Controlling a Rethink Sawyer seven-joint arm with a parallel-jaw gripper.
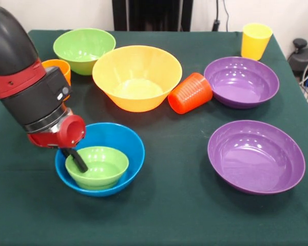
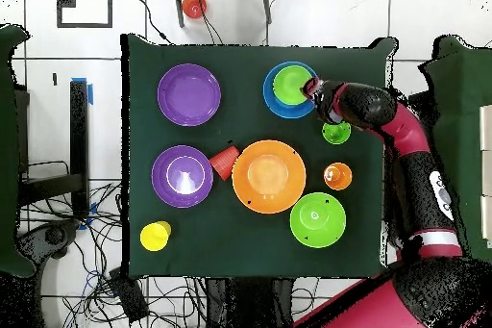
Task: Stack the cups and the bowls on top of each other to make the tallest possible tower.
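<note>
The tool (image 1: 78, 160) reached down into the small light-green bowl (image 1: 98, 167), one dark finger (image 1: 81, 163) lying against the bowl's inner wall by the rim; only that finger showed clearly, so whether the tool gripped the rim or stood spread could not be told. The small light-green bowl sat nested inside the blue bowl (image 1: 124, 139).

Landmark: blue bowl. Just beyond it on the desk (image 1: 174, 205) stood the large orange-yellow bowl (image 1: 137, 77), upright. A red cup (image 1: 191, 93) lay tipped on its side, touching or very nearly touching the far side of that large bowl from the arm. The medium light-green bowl (image 1: 84, 49) stood farther back than the large bowl. An orange cup (image 1: 59, 68) was partly hidden behind the arm (image 1: 20, 66). A light-green cup (image 2: 336, 133) showed in the overhead view only, close beside the arm and near the blue bowl.

Well apart from the blue bowl, across the desk, sat two purple bowls: one (image 1: 255, 156) level with it, the other (image 1: 241, 81) farther back. The yellow cup (image 1: 255, 41) stood upright at the far corner beyond them.
</note>
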